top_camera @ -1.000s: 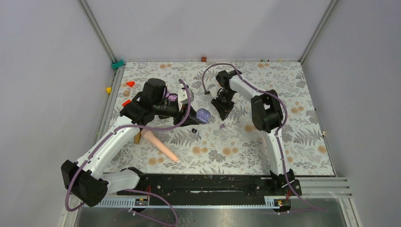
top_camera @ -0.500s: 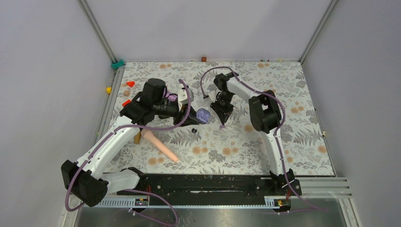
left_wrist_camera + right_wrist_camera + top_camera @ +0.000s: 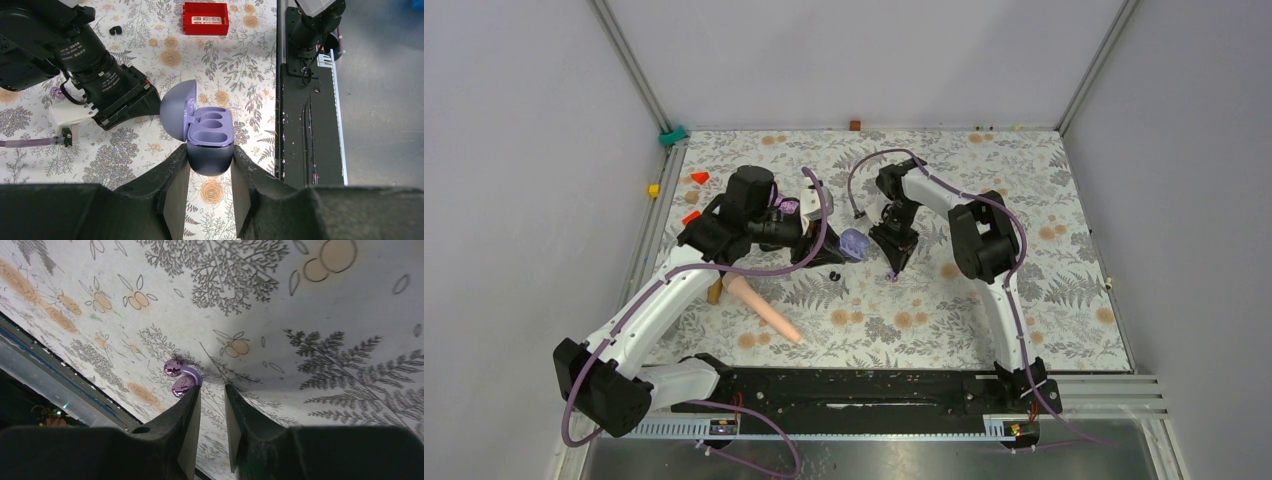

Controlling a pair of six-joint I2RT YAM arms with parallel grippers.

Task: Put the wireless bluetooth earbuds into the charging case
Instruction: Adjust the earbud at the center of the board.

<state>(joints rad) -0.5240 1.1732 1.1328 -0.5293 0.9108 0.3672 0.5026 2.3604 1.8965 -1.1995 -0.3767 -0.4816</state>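
Observation:
My left gripper (image 3: 210,156) is shut on the purple charging case (image 3: 210,134), gripping its lower body. The lid stands open and both sockets are empty. In the top view the case (image 3: 855,243) hangs near the table's middle. A glossy purple earbud (image 3: 181,378) lies on the floral mat, just outside the left finger (image 3: 191,399) of my right gripper (image 3: 212,391). That gripper's jaws stand slightly apart with nothing between them. From above, the right gripper (image 3: 894,262) points down at the mat right of the case. A black earbud lies below the case.
A red box (image 3: 206,11) lies on the mat in the left wrist view. A peach cone-shaped piece (image 3: 764,310) lies at front left. Small red wedges (image 3: 699,177), a yellow cube (image 3: 653,190) and a brown cube (image 3: 855,125) sit near the mat's left and far edges.
My right gripper has moved toward the near edge, down to the purple earbud, and its jaws have parted slightly. The left arm and the case have stayed still.

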